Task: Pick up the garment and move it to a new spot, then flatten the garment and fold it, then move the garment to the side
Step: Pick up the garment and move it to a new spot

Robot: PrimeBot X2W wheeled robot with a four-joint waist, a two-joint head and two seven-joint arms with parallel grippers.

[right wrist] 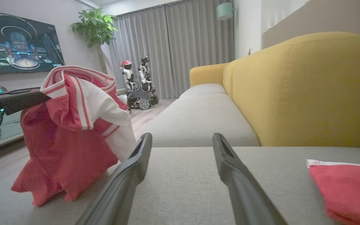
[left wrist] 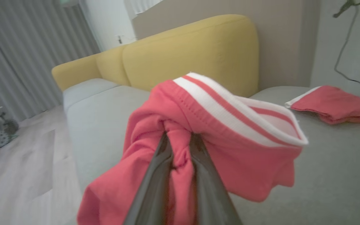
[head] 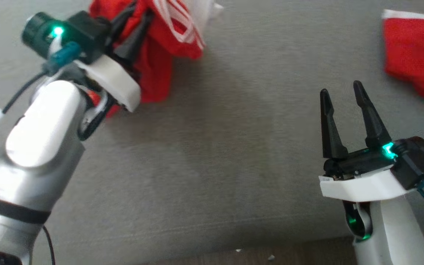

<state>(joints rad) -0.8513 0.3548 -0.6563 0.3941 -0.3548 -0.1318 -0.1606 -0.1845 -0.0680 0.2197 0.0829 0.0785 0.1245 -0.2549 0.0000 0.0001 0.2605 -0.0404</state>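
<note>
A red garment (head: 160, 44) with a white-striped waistband hangs bunched from my left gripper (head: 129, 33) at the upper left of the head view, its hem clear of the grey cushion. In the left wrist view the gripper (left wrist: 180, 139) is shut on a fold of the garment (left wrist: 230, 156). The right wrist view shows the garment (right wrist: 70, 140) hanging at the left, its lower edge above the seat. My right gripper (head: 341, 94) stands open at the lower right, nothing between its fingers; it appears as (right wrist: 181, 139) above bare cushion.
A second red folded cloth (head: 416, 55) lies at the far right of the grey sofa seat (head: 234, 147). The yellow backrest (right wrist: 298, 90) rises behind. Beyond the seat's edge are floor, a TV, a plant and small robots (right wrist: 139, 84).
</note>
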